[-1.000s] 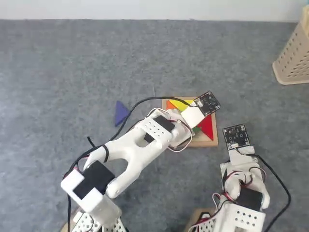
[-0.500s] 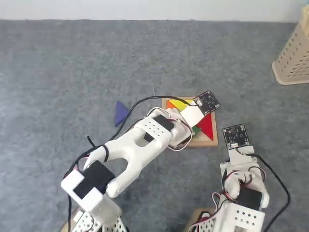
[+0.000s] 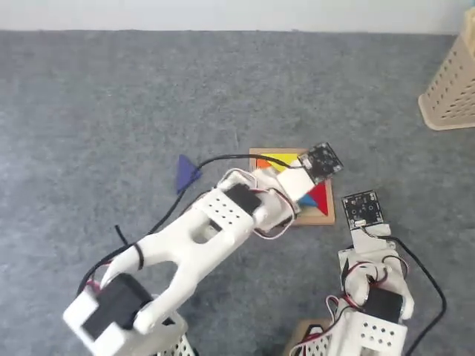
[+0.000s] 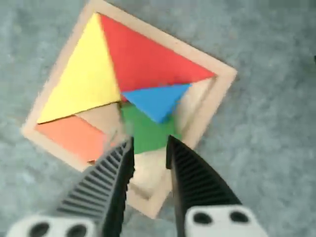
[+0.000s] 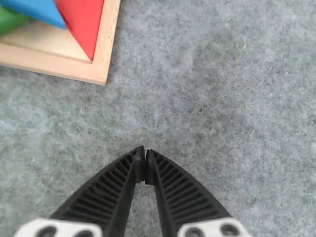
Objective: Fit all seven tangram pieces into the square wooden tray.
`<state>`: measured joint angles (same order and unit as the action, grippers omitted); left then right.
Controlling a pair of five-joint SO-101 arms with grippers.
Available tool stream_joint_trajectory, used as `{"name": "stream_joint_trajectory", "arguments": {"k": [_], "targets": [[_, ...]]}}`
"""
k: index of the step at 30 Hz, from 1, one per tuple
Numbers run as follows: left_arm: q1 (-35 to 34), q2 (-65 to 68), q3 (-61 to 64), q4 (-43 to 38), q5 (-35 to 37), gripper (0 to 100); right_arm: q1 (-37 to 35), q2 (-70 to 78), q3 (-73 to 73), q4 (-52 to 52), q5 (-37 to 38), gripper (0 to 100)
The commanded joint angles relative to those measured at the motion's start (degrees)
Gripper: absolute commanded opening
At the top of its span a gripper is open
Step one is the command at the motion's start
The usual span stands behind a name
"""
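Left end effector (image 4: 149, 143) hangs parted and empty over the green piece (image 4: 148, 132) in the tray (image 4: 223, 86), while the loose purple triangle (image 3: 186, 172) lies out on that arm's side, well apart from the clenched right end effector (image 5: 144, 151).

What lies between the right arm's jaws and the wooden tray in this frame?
Only bare grey carpet. The right wrist view shows that stretch running from the right arm's jaws, which are closed, to the nearest corner of the tray.
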<state>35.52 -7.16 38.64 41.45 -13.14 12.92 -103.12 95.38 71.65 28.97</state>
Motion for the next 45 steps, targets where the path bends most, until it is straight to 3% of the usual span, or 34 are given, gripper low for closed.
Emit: {"name": "stream_joint_trajectory", "arguments": {"k": [1, 7, 13, 17, 24, 40, 45], "targets": [[-1.7, -3.7, -0.2, 0.1, 2.1, 10, 0.7, -0.7, 1.1, 0.6, 0.4, 0.8], [-0.6, 1.5, -0.2, -5.5, 8.2, 10, 0.8, -0.7, 1.1, 0.6, 0.4, 0.8], [-0.3, 8.0, -0.5, -17.7, 20.7, 11, 0.8, -0.7, 1.1, 0.6, 0.4, 0.8], [-0.1, 9.1, -0.8, -18.5, 26.5, 12, 0.8, -0.7, 1.1, 0.6, 0.4, 0.8], [5.3, 9.5, -1.3, -16.2, 27.0, 25, 0.8, -0.7, 1.1, 0.6, 0.4, 0.8], [2.6, 9.8, -1.2, -16.6, 27.2, 20, 0.8, -0.7, 1.1, 0.6, 0.4, 0.8], [-3.2, 9.8, -2.2, -18.5, 30.6, 20, 0.8, -0.7, 1.1, 0.6, 0.4, 0.8]]}}
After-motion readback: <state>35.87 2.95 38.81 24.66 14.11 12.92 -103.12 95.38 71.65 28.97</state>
